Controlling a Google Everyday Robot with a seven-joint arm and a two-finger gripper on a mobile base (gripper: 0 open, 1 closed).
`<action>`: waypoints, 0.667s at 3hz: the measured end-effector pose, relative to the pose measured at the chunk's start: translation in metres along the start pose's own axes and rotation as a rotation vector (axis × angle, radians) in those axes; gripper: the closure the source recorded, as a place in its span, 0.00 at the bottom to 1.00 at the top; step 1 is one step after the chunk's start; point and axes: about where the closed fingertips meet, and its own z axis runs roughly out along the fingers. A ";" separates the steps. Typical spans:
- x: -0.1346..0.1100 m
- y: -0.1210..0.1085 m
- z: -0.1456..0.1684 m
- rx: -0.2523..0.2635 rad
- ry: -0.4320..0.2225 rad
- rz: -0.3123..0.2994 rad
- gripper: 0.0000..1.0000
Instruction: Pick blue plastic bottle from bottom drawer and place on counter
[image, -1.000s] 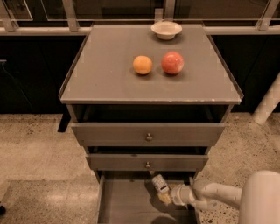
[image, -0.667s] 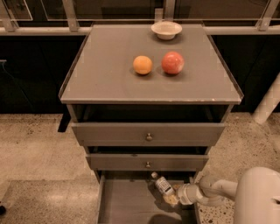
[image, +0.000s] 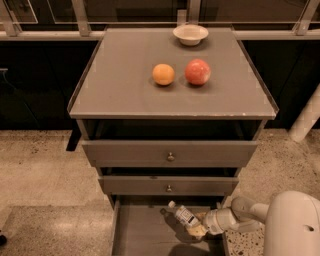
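We see the gripper (image: 199, 227) low on the right, over the bottom drawer (image: 145, 235), clenched on the lower end of the blue plastic bottle (image: 183, 215), which tilts cap up and to the left above the drawer floor. Held so near its end, the bottle could pivot or slip, and its cap may catch the middle drawer (image: 135, 185) when raised. We count one bottle, three drawers, and on the counter (image: 120, 90) one orange (image: 163, 74), one red apple (image: 198, 72), one white bowl (image: 190, 34)
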 end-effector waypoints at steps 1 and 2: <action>0.000 0.000 0.000 0.000 0.000 0.000 1.00; -0.013 0.014 -0.001 0.025 0.011 -0.014 1.00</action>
